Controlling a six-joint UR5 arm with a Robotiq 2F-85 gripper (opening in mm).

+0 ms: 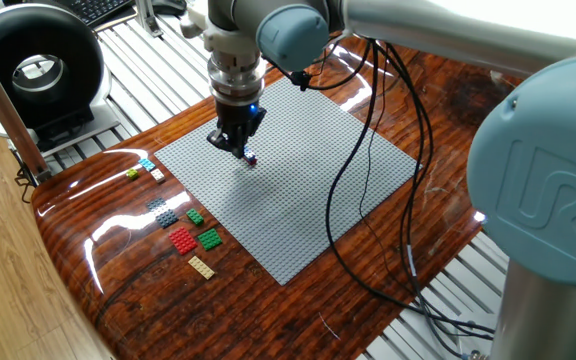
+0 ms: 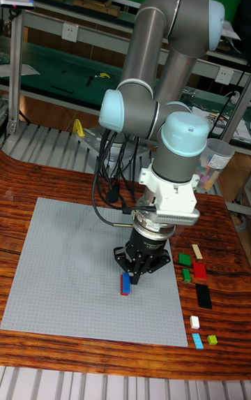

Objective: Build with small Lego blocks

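Note:
My gripper (image 1: 238,150) hovers over the left part of the large grey baseplate (image 1: 308,200), fingers pointing down. A small blue and red Lego stack (image 1: 252,159) sits on the plate just right of the fingertips, and nothing shows between them. In the tall fixed view the gripper (image 2: 136,276) stands right beside the blue brick (image 2: 125,282), which has a red piece along its left side. The fingers look closed. Several loose small Lego blocks lie on the wood left of the plate, among them a red one (image 1: 182,240), a green one (image 1: 209,238) and a tan one (image 1: 201,266).
Cables (image 1: 353,170) hang from the arm across the baseplate's right half. A round black device (image 1: 33,70) stands at the back left. A wooden post (image 1: 3,100) rises at the table's left edge. In the tall fixed view the loose blocks (image 2: 200,271) lie right of the plate.

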